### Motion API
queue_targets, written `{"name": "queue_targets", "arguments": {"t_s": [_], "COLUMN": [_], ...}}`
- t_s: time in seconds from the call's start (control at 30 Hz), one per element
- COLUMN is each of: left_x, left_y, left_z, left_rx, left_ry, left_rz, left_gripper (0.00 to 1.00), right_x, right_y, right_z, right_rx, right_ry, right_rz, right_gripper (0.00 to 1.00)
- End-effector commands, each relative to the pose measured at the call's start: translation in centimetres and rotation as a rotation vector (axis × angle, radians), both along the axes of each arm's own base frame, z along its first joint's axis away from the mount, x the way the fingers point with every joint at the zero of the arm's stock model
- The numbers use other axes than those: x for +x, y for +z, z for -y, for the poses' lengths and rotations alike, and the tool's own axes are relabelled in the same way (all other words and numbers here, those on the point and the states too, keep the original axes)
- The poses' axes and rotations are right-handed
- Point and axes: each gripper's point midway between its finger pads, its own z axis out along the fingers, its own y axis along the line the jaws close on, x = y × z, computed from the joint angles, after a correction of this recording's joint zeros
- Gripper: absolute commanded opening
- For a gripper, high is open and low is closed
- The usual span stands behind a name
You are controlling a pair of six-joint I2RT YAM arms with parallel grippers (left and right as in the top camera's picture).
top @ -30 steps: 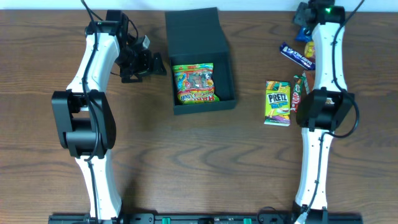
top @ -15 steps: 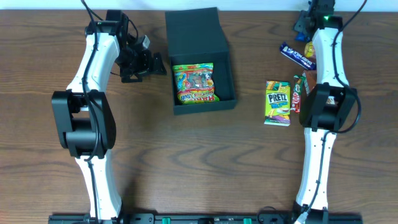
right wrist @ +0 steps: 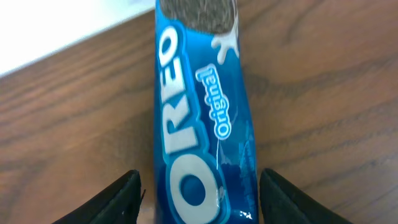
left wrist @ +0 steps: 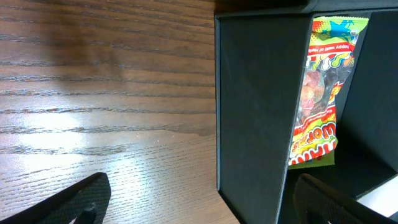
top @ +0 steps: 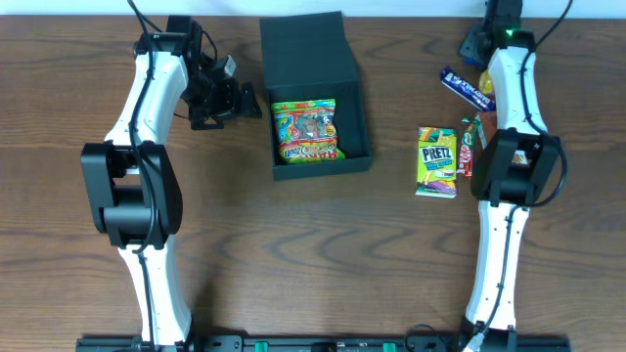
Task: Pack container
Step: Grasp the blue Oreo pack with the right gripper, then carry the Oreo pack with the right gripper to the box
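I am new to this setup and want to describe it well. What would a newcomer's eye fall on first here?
The open black container at the far middle of the table stands out, with a bright gummy packet lying inside. In the right wrist view a blue Oreo pack fills the frame, between the open fingers of the right gripper. A green Pretz box lies on the table right of the container.

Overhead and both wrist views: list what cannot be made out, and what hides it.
Oreo packet: right wrist view, lower end cut off by the bottom edge, between the right gripper's open fingers.
Red packet and yellow item: overhead, largely hidden by the right arm; too small to identify.
Gummy bag: left wrist view, left side hidden behind the container wall.
Left gripper: left wrist view, only fingertips show at the bottom edge.
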Motion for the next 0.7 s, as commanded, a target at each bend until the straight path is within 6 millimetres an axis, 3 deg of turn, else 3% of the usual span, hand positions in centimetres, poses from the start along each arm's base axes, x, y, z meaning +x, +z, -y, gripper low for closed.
{"name": "queue_targets", "arguments": {"t_s": [0.0, 0.47, 0.57, 0.67], "left_x": [0.3, 0.1, 0.1, 0.1], "left_y": [1.4, 1.4, 1.4, 1.4], "left_z": [0.0, -0.1, -0.1, -0.1], "left_rx": [0.007, 0.008, 0.008, 0.008], "left_ry": [-0.021, -0.021, -0.021, -0.021], "left_rz": [0.042, 0.036, 0.036, 0.036], "left_gripper": [0.95, 0.95, 0.95, 0.95], "right_x": [-0.5, -0.3, 0.2, 1.1], "right_y": [-0.7, -0.4, 0.7, 3.6], "right_z": [-0.4, -0.8, -1.5, -2.7], "right_rx": [0.004, 0.0, -0.003, -0.009], "right_ry": [0.009, 0.015, 0.026, 0.047], "right_rz": [-0.028, -0.02, 0.002, 0.054], "right_gripper": [0.6, 0.4, 0.36, 0.31]}}
